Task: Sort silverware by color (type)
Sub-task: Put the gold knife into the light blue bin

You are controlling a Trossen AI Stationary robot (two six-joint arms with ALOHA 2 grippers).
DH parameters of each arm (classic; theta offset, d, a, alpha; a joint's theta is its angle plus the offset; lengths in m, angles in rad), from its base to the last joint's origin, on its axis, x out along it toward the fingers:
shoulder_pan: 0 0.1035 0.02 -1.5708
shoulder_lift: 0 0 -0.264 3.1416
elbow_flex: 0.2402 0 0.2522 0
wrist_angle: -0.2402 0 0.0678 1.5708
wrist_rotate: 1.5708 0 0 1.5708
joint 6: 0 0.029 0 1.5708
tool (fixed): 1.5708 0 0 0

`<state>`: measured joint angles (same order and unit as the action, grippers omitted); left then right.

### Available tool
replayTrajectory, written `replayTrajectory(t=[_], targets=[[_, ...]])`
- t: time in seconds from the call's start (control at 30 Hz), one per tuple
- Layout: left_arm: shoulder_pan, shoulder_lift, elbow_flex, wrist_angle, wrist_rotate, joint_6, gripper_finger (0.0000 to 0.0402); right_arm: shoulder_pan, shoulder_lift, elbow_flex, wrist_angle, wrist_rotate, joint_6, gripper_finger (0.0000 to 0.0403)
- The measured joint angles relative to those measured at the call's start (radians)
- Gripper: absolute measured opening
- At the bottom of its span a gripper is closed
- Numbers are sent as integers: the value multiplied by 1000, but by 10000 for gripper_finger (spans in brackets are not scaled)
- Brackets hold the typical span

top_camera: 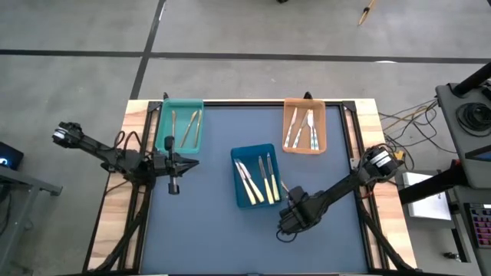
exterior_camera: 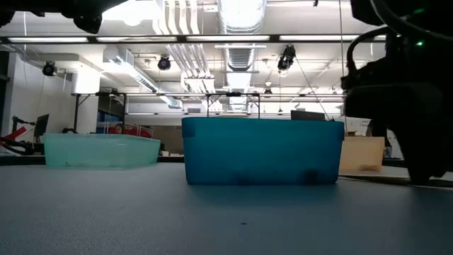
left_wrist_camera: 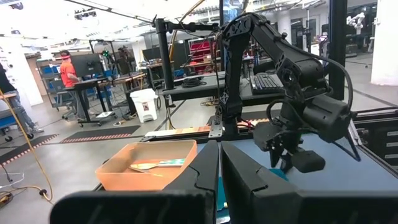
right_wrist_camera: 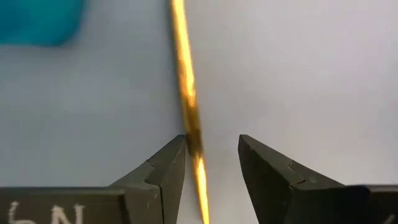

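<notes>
Sorting looks nearly finished, as far as can be judged: almost all the silverware sits in trays, and one loose piece is left on the tabletop (top_camera: 207,230).

Landmark is the blue tray (top_camera: 255,176), mid-tabletop. It holds about four cream-handled utensils (top_camera: 258,178) lying side by side. The teal tray (top_camera: 179,126) sits up-left of the blue tray, well apart, with roughly three gold-tan pieces (top_camera: 186,129) inside. The orange tray (top_camera: 304,125) sits up-right of the blue tray, with about three pale silvery-blue pieces (top_camera: 301,129) in it.

The remaining gold-handled utensil (right_wrist_camera: 188,106) lies flat on the tabletop just beside the blue tray's lower-right corner. The right end effector (right_wrist_camera: 212,163) is down over it, fingers apart on either side of the handle, one finger (right_wrist_camera: 163,167) touching or almost touching it, the other with a gap; not gripping yet. In the high view the arm hides most of the piece.

The left end effector (top_camera: 172,162) is closed and empty, hanging left of the blue tray, just below the teal tray.

Left to do: clamp this piece, lift it and drop it in the teal tray, judging by colour.
</notes>
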<state>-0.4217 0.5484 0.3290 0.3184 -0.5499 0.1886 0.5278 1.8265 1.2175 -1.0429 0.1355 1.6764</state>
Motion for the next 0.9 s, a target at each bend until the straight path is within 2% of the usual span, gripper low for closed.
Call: replayTrajectory(t=[0.17, 0.3, 0.57, 0.67, 0.83, 0.9], targets=[[0, 0, 0, 0, 0, 0, 0, 0, -5, -6, -42, 2, -46, 138], [0, 0, 0, 0, 0, 0, 0, 0, -6, -29, 26, 7, -113, 136], [0, 0, 0, 1, 0, 0, 0, 0, -14, -104, 130, 3, -143, 131], [0, 0, 0, 1, 0, 0, 0, 0, -13, -139, 180, -15, -143, 105], [0, 0, 0, 1, 0, 0, 0, -1, -12, -164, 216, -25, -144, 24], [0, 0, 0, 1, 0, 0, 0, -1, -11, -165, 216, -29, -141, 21]])
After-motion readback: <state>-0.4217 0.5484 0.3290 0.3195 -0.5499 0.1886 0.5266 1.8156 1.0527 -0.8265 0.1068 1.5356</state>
